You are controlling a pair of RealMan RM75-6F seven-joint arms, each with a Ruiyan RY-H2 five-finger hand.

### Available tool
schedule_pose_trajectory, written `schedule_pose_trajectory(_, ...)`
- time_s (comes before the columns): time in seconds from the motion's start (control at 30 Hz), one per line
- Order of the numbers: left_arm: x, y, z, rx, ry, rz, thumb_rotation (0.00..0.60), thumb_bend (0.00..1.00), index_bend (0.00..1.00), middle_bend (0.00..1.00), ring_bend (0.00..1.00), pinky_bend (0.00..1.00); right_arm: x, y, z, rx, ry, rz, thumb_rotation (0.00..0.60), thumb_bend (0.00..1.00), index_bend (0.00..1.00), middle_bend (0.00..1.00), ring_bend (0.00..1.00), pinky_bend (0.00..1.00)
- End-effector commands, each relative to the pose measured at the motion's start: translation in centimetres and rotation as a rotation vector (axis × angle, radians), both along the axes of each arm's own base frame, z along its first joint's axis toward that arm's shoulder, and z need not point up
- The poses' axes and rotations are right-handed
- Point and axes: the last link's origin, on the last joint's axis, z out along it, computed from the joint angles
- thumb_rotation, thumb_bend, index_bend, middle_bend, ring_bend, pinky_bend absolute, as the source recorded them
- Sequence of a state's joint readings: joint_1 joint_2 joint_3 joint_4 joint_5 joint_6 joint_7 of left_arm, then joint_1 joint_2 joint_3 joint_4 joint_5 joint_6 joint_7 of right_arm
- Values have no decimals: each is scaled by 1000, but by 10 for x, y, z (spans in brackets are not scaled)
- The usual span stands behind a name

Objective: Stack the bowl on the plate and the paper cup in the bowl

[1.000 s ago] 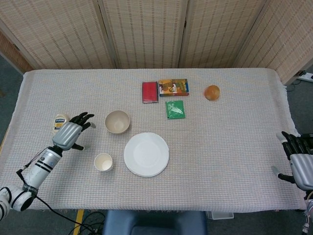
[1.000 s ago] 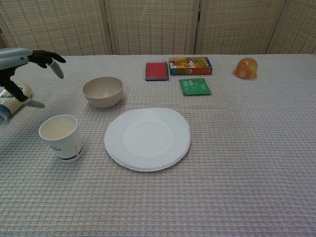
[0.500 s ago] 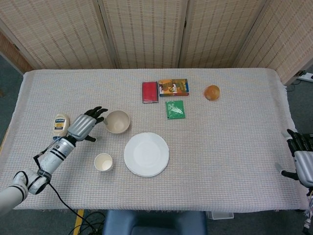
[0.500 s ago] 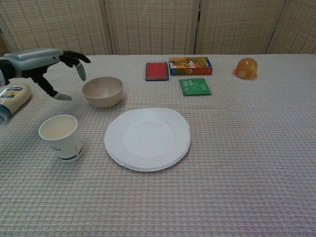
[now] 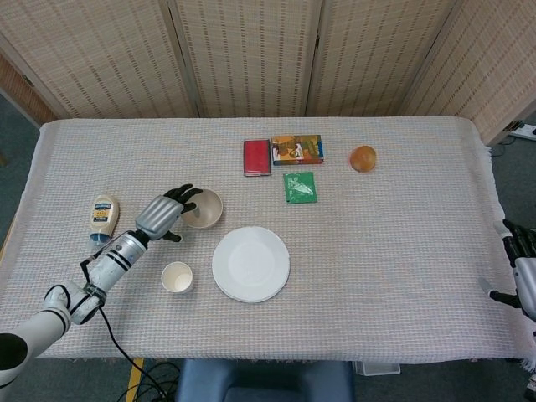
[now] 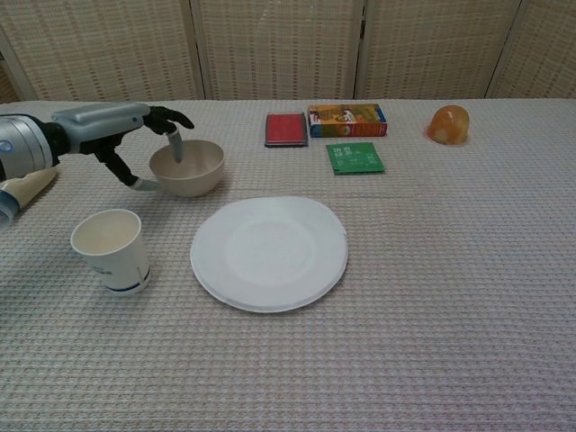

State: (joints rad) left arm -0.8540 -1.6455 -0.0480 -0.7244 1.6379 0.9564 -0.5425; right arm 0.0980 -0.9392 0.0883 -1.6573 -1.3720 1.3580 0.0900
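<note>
The beige bowl (image 5: pixel 203 208) (image 6: pixel 191 167) stands upright left of centre. My left hand (image 5: pixel 164 213) (image 6: pixel 144 137) is at its left rim, fingers spread over the rim and thumb low beside the outer wall; it has no grip on it. A white plate (image 5: pixel 250 264) (image 6: pixel 268 253) lies in front of the bowl. The paper cup (image 5: pixel 177 277) (image 6: pixel 112 249) stands upright left of the plate. My right hand (image 5: pixel 524 276) shows only partly at the right edge of the head view, off the table, its fingers apart, holding nothing.
A mayonnaise bottle (image 5: pixel 103 216) lies at the left, behind my left forearm. At the back are a red box (image 5: pixel 256 157), a picture box (image 5: pixel 296 149), a green packet (image 5: pixel 299 187) and an orange object (image 5: pixel 363 157).
My left hand has moved right from beside the mayonnaise bottle to the bowl's left rim. My right hand has drawn further toward the right edge of the head view.
</note>
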Motion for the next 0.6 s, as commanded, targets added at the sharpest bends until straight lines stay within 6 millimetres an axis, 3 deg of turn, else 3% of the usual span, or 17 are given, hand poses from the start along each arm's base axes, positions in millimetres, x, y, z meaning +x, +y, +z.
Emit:
schedule_pose_trajectory(0.03, 1, 2, -6, -19, 10, 0, 600, 291, 435, 135, 30, 202, 0, 1, 1, -6, -2, -1, 600, 259, 0, 16, 0, 0)
schedule_pose_trajectory(0.6, -3, 8, -22, -13, 5, -11, 600, 364, 590, 158, 30, 202, -5, -1, 7, -28, -9, -16, 600, 259, 0, 16, 0, 0)
